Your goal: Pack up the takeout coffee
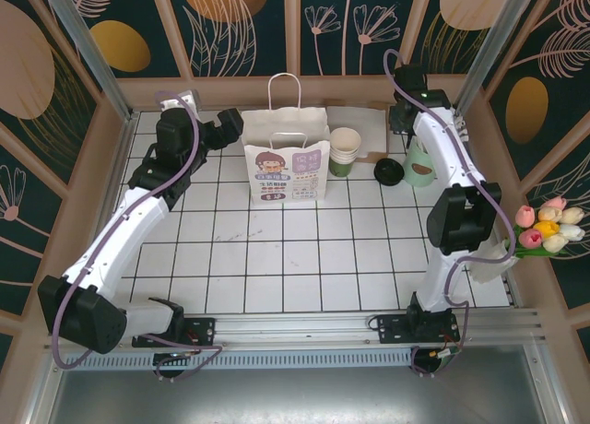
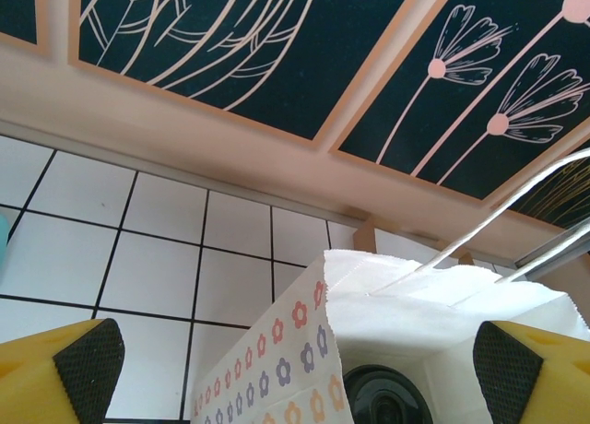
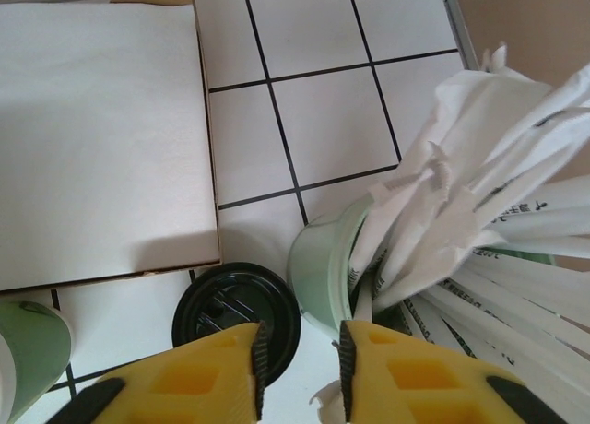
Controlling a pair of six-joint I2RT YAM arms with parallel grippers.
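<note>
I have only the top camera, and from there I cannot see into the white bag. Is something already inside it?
Observer: Yes. The left wrist view looks into the open bag, and a round black lid shows low inside it.
Operator: Does the left end effector grip the bag?
Observer: No. The left end effector is wide open and closed on nothing.
Operator: What is under the right one?
Observer: The right end effector hangs over the rim of a green holder full of white wrapped sticks. Its fingers are close together, but I cannot tell whether they pinch anything.
</note>
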